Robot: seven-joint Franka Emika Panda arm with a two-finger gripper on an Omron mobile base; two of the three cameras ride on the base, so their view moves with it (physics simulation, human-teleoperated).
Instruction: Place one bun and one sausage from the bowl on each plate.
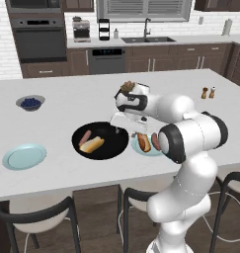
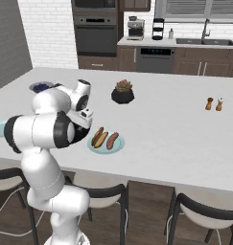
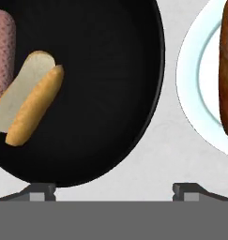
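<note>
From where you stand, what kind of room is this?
A home kitchen, most likely: a built-in oven in the back wall, a sink with a tap under a window, and a white island counter with stools tucked beneath.

A home kitchen. A wide white island counter (image 1: pixel 67 94) has dark-framed stools (image 1: pixel 37 217) tucked under its near edge. Beyond the counter, a white brick wall holds a built-in oven (image 1: pixel 38 42), with a dishwasher (image 1: pixel 106 60) set into dark wood cabinets (image 1: pixel 190 57), a sink with faucet (image 1: pixel 147 30) under a shuttered window, and a coffee machine (image 1: pixel 81 29) beside it.
</note>
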